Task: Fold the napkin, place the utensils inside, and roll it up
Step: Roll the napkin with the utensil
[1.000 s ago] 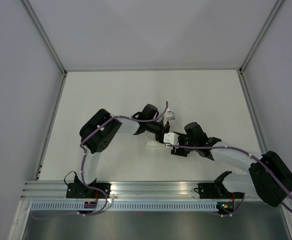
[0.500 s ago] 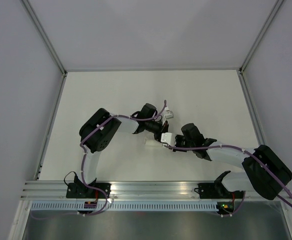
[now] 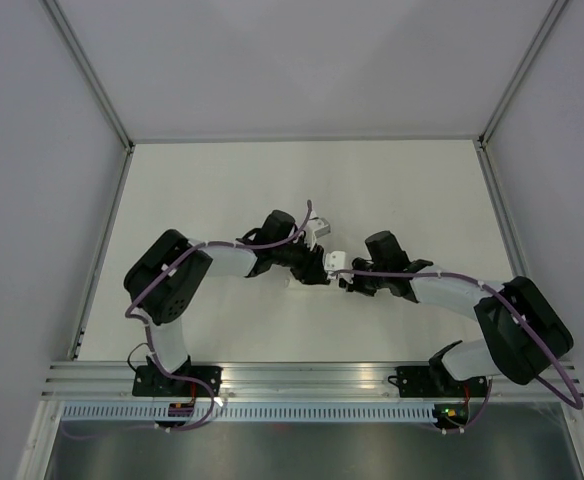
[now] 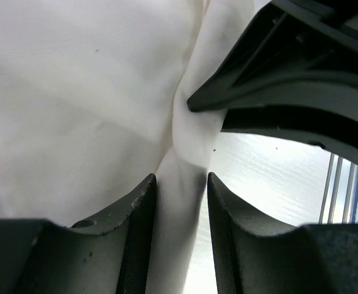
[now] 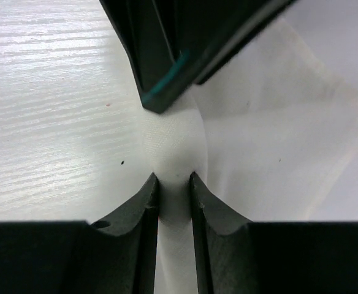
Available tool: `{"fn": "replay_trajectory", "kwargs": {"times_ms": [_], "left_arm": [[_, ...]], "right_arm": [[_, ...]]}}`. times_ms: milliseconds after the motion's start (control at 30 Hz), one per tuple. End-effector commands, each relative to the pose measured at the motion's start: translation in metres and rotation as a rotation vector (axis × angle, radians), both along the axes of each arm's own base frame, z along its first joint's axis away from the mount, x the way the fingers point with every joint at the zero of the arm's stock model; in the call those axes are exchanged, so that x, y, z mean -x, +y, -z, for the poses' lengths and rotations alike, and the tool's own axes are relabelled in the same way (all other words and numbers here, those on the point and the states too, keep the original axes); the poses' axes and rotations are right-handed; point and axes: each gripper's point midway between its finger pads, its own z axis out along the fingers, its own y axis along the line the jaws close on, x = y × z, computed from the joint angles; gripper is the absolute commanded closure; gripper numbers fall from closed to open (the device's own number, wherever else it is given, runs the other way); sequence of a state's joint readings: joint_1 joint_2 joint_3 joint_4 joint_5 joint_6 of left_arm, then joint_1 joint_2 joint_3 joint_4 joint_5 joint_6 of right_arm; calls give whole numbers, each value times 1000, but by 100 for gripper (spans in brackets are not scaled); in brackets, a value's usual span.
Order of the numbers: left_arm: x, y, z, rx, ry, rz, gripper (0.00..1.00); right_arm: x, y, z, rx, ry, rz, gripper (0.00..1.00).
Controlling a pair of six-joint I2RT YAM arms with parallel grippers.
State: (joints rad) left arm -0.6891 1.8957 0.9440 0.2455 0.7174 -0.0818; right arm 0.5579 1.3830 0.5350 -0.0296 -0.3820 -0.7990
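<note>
Right gripper (image 5: 174,180) pinches the bunched napkin (image 5: 258,135) at mid-table. Left gripper (image 4: 180,184) straddles the same twist, hold unclear. If they tug apart now, that slack cloth could slip free and unravel.

the napkin (image 4: 75,110) lies on the table (image 3: 392,190), between left tool (image 4: 180,208) and right tool (image 5: 175,202).

Both arms reach inward with elbows swung outward and forearms nearly level, so the left gripper (image 3: 319,270) and right gripper (image 3: 344,281) meet tip to tip. The right jaws pinch a fold of the napkin (image 5: 173,153). The left jaws stand slightly apart around it, and whether they grip it is unclear.
</note>
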Motion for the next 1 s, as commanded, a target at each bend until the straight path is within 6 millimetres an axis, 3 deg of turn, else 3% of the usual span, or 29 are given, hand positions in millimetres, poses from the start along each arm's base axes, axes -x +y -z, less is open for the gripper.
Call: {"fn": "replay_trajectory", "kwargs": {"times_ms": [0,33,67,167,200,233,267,333,367,433,467,600,733,867,967], "left_arm": [[-27,11,-38,33,-122,-173,56],[-26,16,-37,28,-131,-200,56],[-31,19,-55,56,-181,-236,56],[-38,35,-65,66,-269,-335,56],[-40,39,-81,93,-311,-360,56],[-40,47,-79,89,-348,-387,56],[-39,51,-80,93,-367,-391,56],[-33,56,-86,108,-429,-387,56],[-31,57,-88,114,-460,-378,55],[-23,60,-84,78,-548,-365,53],[-16,55,-81,64,-590,-326,53],[-9,50,-69,-42,-727,-275,53],[2,33,-59,-93,-820,-198,47],[11,15,-32,-208,-895,-101,44],[14,1,-26,-256,-999,-44,44]], "right_arm": [[29,-21,23,74,223,-11,93],[38,-22,27,80,292,-26,93],[32,-17,21,67,297,-33,93],[30,-16,21,70,382,-52,94],[28,-17,22,75,395,-61,94],[37,-21,30,105,471,-65,94],[28,-15,25,99,470,-77,94],[36,-19,35,126,569,-91,95],[26,-15,32,126,568,-96,95],[32,-18,42,151,656,-99,96],[23,-15,41,150,654,-97,96],[22,-18,52,173,744,-88,96],[22,-22,56,195,799,-77,96],[17,-21,58,203,817,-71,96],[17,-24,63,212,843,-66,95]]}}
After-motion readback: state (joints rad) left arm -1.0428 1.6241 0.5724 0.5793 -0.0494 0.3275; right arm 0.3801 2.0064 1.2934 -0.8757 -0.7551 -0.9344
